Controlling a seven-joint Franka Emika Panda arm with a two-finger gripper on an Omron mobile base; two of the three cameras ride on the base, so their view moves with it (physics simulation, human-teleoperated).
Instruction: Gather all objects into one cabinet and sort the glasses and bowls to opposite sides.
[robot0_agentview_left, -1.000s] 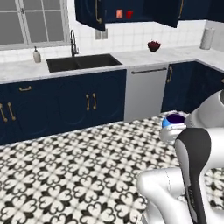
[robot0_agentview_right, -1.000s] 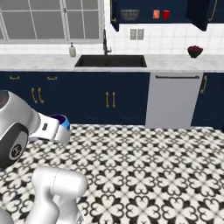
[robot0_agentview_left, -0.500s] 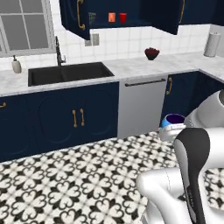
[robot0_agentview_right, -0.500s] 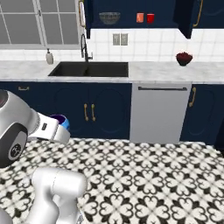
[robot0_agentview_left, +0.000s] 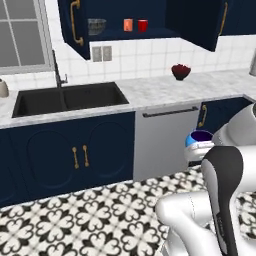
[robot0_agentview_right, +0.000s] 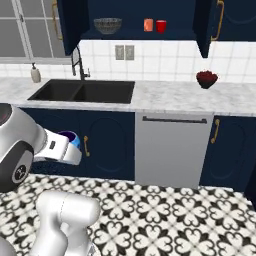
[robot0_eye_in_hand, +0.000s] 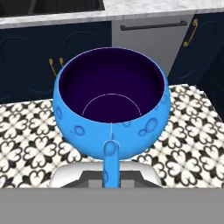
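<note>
Carrying the blue bowl (robot0_agentview_left: 201, 138) at the right middle of the left base view, the arm holds it low, well below the open cabinet (robot0_agentview_left: 127, 35) at the top, where the mesh bowl (robot0_agentview_left: 97, 25) sits left and the orange cup (robot0_agentview_left: 128, 24) and red cup (robot0_agentview_left: 143, 25) sit right, apparently already sorted.

Right base view: the bowl sits at left middle, well apart from that shelf.

Hand view: the gripper (robot0_eye_in_hand: 111, 175) is pinched on the bowl's handle, mouth towards the camera.

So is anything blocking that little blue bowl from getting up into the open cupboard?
Nothing visible blocks it. The blue bowl is held low above the floor; the cabinet stands open, its shelf bare right of the red cup.
</note>
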